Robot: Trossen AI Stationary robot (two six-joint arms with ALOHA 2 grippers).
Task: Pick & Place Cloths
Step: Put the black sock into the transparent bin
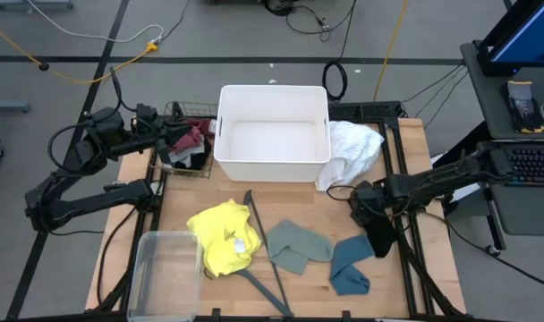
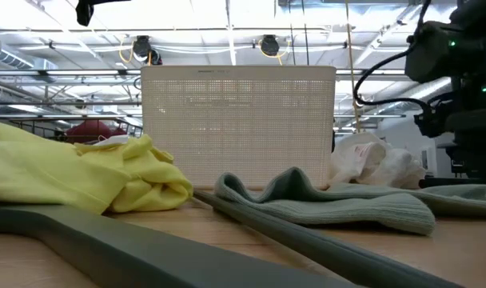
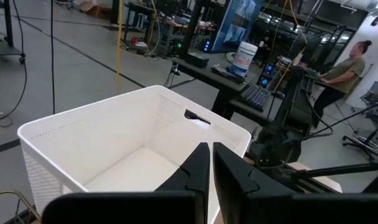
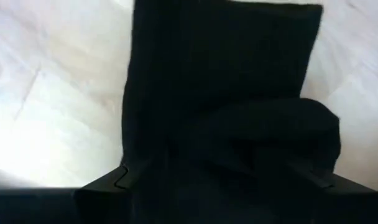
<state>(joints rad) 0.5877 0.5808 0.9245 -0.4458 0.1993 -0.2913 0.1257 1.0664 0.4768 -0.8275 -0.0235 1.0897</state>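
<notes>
At the near edge of the table, around six o'clock, the yellow cloth, the sage green cloth and the teal cloth lie loose on the wood beside the hanger and a clear container. At four o'clock the right gripper stands partly open straddling a black cloth, not yet closed on it. Farther off, the white cloth drapes at the white bin's two o'clock side, the bin shows nothing inside, and the left gripper hovers at its ten o'clock rim nearly shut and empty beside a wire basket holding maroon and dark pieces, so most placing appears left.
</notes>
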